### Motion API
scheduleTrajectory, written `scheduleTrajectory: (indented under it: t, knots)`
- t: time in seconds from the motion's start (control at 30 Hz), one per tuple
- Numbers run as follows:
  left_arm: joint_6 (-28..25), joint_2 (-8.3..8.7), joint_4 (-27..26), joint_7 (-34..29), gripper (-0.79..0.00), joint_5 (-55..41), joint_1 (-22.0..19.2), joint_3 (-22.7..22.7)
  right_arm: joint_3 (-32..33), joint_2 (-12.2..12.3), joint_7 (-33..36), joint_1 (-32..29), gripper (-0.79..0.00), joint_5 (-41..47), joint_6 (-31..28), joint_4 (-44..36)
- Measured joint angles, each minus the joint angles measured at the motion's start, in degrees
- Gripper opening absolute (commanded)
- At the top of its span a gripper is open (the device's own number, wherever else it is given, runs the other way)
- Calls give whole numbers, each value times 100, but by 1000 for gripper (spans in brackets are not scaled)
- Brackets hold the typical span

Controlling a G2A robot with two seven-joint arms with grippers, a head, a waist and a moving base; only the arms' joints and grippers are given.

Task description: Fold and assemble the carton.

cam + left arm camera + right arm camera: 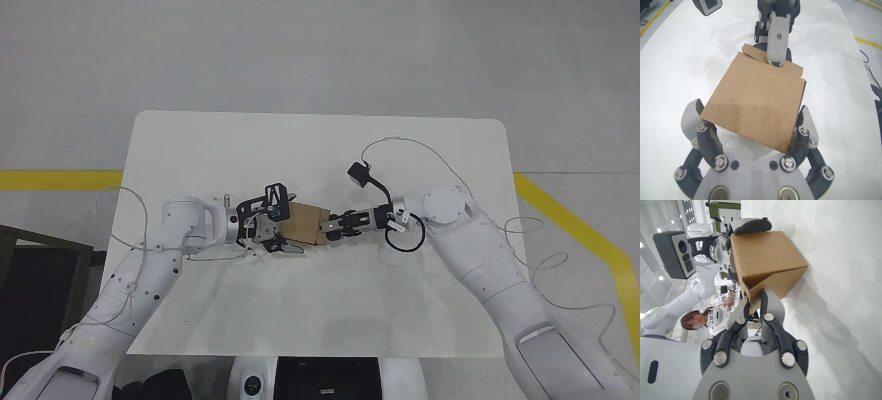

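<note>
**Carton between both grippers at table centre**

Surface: white table (200, 140) with rounded corners, standing on a grey floor (300, 50) marked by a yellow line (60, 180). A thin cable (430, 155) trails over the table towards its far right corner.

Item: brown carton (305, 222), at about the centre of the table. It is part-formed as a box, and the end facing the right arm is open. Whether it rests on the tabletop or sits just above it cannot be confirmed.

Left gripper (750, 108): open across the carton's width. One finger is at each of two opposite side walls, at the end nearest the left arm.

Right gripper (755, 306): pressed together on a flap (755, 294) at the carton's open end, with one finger inside the flap and one outside it.

The two grippers face each other across the carton. They are near one another but not touching.
</note>
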Motion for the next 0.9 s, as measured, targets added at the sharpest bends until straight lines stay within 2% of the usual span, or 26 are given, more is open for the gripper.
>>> scheduleTrajectory:
  t: [0.5, 0.9]
  knots:
    - [-14, -2, 13, -12, 0, 8, 7, -4, 154, 46, -21, -184, -714, 254, 35, -33]
    - [-9, -5, -6, 8, 0, 38, 11, -6, 106, 38, 17, -172, -739, 216, 118, -146]
